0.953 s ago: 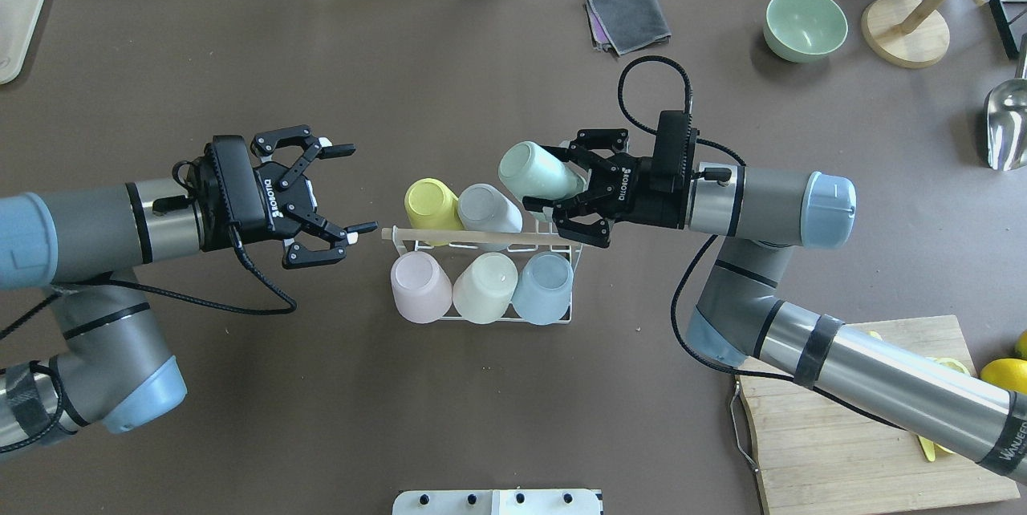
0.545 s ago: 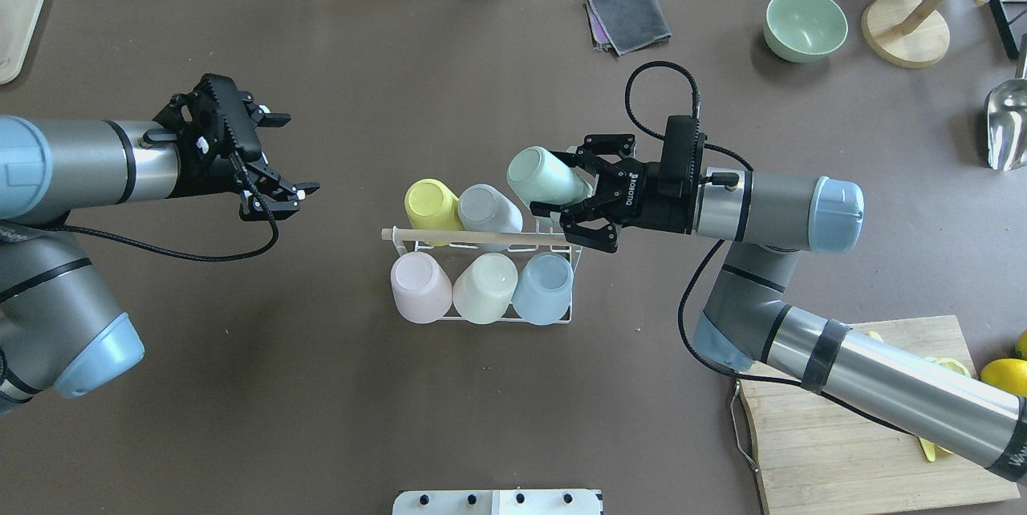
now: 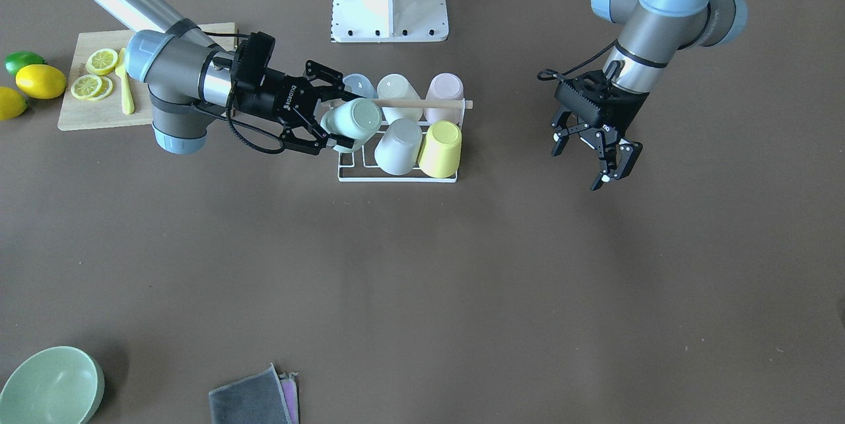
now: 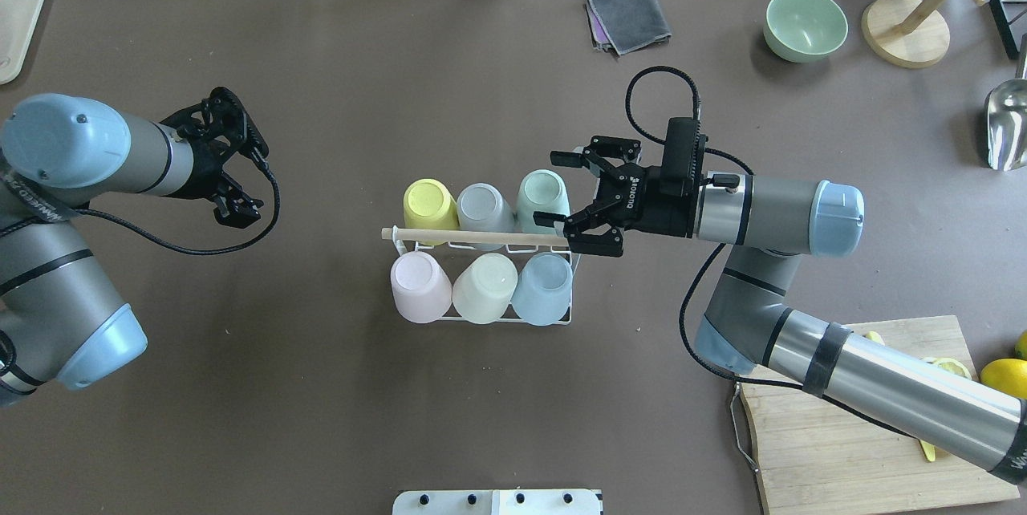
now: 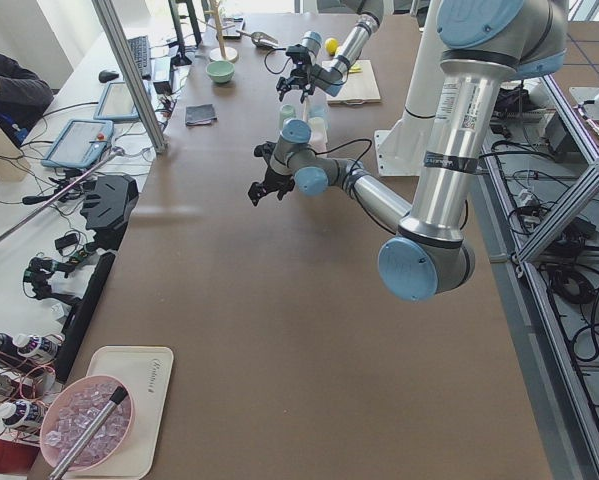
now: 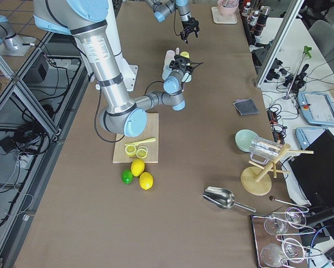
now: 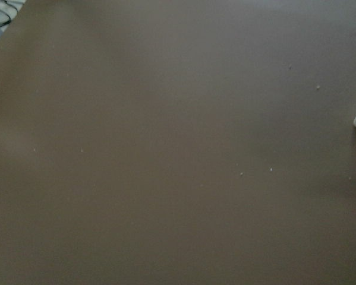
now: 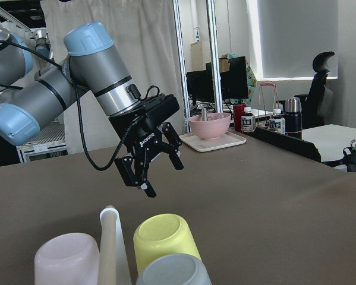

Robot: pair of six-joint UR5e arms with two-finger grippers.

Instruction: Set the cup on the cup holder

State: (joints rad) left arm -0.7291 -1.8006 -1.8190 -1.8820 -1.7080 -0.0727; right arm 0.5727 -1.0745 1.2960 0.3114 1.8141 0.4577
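The cup holder [image 4: 465, 237], a white wire rack with a wooden rod on top, carries the mint green cup [image 4: 543, 190] upside down at the right end of its far row, next to a grey cup [image 4: 484, 206] and a yellow cup [image 4: 430, 204]. Pink, cream and blue cups fill the near row. My right gripper [image 4: 555, 188] is open, its fingers on either side of the mint cup [image 3: 353, 121]. My left gripper [image 3: 594, 163] is open and empty, pointing down over bare table far left of the rack [image 3: 396, 178].
A grey cloth [image 4: 628, 16], a green bowl [image 4: 805, 24] and a wooden stand base [image 4: 905, 30] lie at the back right. A cutting board [image 4: 850, 419] with lemon slices is at the front right, and a metal scoop [image 4: 1007, 126] at the right edge.
My right gripper set the tilted mint cup down onto the rack and opened its jaws. My left arm drew back to the left and turned its gripper downward.
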